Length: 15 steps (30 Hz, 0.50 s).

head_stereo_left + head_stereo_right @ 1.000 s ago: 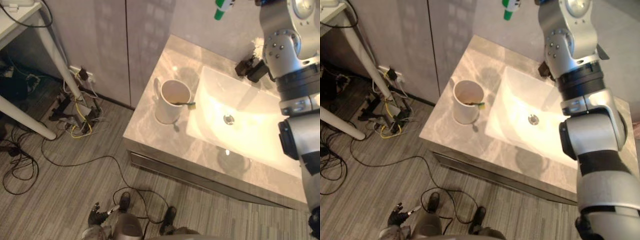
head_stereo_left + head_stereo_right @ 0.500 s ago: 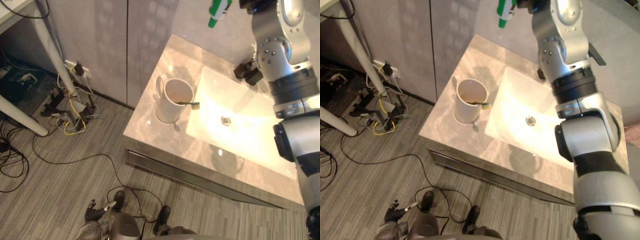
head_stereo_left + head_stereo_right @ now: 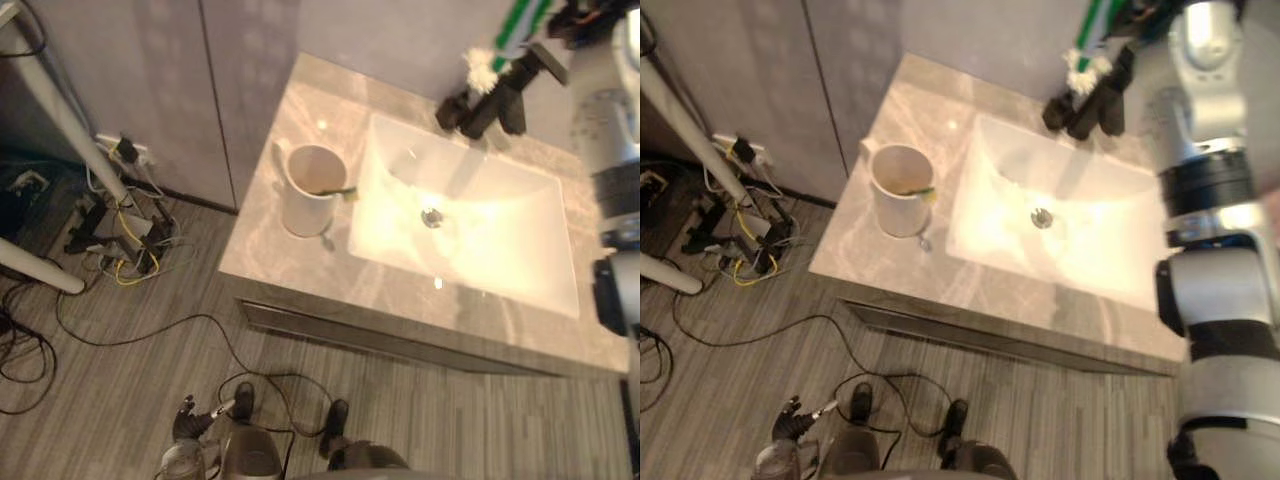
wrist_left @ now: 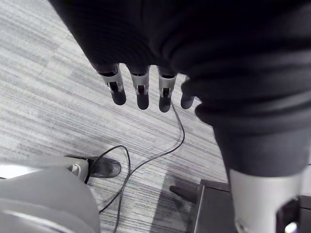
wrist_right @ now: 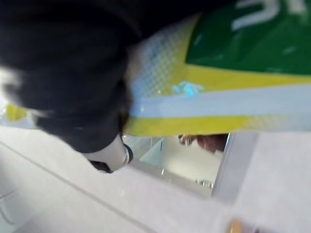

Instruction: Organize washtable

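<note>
A white mug (image 3: pixel 312 190) with a green-handled toothbrush (image 3: pixel 338 192) in it stands on the marble counter (image 3: pixel 290 265), left of the white sink (image 3: pixel 480 235). My right hand (image 3: pixel 1145 12) is raised at the back wall, above the black faucet (image 3: pixel 495 100), shut on a green, white and yellow tube (image 3: pixel 520 25). The right wrist view has that tube (image 5: pixel 218 73) pressed against the hand's dark cover. My left hand (image 4: pixel 141 92) hangs low over the floor with straight fingers and nothing in it, also visible in the left eye view (image 3: pixel 190 420).
A white fluffy thing (image 3: pixel 480 68) sits by the faucet's top. A white table leg (image 3: pixel 55 115) slants at the far left. Cables and a power strip (image 3: pixel 120 235) lie on the grey floor beside the cabinet. The counter's front edge (image 3: pixel 400 340) overhangs the floor.
The camera has swung, shifting the whole scene. Against the faucet, my right hand has carried the tube rightward, from over the counter's back to above the faucet. The left hand stays hanging.
</note>
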### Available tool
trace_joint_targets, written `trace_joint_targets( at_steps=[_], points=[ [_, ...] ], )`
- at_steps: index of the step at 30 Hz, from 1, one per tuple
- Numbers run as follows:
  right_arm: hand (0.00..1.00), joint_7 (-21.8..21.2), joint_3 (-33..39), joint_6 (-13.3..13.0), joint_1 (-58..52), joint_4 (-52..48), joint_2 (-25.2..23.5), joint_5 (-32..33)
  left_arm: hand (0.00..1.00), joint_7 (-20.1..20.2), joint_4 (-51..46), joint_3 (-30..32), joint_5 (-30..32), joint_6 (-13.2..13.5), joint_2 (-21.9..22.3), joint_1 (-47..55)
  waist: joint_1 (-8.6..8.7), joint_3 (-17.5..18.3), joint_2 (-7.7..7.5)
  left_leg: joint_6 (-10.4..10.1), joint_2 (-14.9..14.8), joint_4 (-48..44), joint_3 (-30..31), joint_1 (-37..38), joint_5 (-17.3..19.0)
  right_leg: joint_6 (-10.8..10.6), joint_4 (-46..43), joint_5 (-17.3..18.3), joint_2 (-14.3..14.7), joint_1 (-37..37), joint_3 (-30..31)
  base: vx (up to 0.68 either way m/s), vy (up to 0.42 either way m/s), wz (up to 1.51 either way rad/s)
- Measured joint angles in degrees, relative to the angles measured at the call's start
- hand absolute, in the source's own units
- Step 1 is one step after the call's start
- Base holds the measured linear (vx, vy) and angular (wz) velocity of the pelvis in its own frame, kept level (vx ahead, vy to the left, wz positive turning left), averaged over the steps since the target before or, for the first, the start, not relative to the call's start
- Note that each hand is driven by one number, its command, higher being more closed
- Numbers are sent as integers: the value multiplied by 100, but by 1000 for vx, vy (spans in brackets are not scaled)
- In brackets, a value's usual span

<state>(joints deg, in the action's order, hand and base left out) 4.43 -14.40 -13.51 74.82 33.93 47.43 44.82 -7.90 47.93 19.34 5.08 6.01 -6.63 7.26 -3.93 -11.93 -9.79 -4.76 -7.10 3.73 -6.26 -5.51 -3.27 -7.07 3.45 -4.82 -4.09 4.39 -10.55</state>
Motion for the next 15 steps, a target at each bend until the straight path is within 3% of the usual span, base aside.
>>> trace_joint_targets(
  at_steps=[2,5,10,15],
  points=[
    [100,178,361,-64,-312,-189,358,-4,0,-13,0,-163,-7,9,86,-14,48,19,282,-1,-7,175,-39,61,-59,0,-16,0,17,7,92,-41,-2,-18],
    [100,316,823,-328,-548,-442,473,-22,0,-98,27,-251,-6,16,186,-77,137,33,536,-4,-77,202,-111,93,-58,6,-16,6,87,18,159,-31,-19,-14],
    [100,288,961,-505,-719,-968,391,-21,0,-98,181,-353,-1,18,198,-231,146,37,534,-103,-215,203,-153,25,-126,76,-26,49,223,147,239,-32,-44,-6],
    [100,269,899,-522,-730,-1016,93,-16,0,-99,221,-357,5,8,192,-224,139,37,533,-131,-229,203,-168,5,-155,81,-31,47,239,179,281,-45,-23,-2]
  ],
)
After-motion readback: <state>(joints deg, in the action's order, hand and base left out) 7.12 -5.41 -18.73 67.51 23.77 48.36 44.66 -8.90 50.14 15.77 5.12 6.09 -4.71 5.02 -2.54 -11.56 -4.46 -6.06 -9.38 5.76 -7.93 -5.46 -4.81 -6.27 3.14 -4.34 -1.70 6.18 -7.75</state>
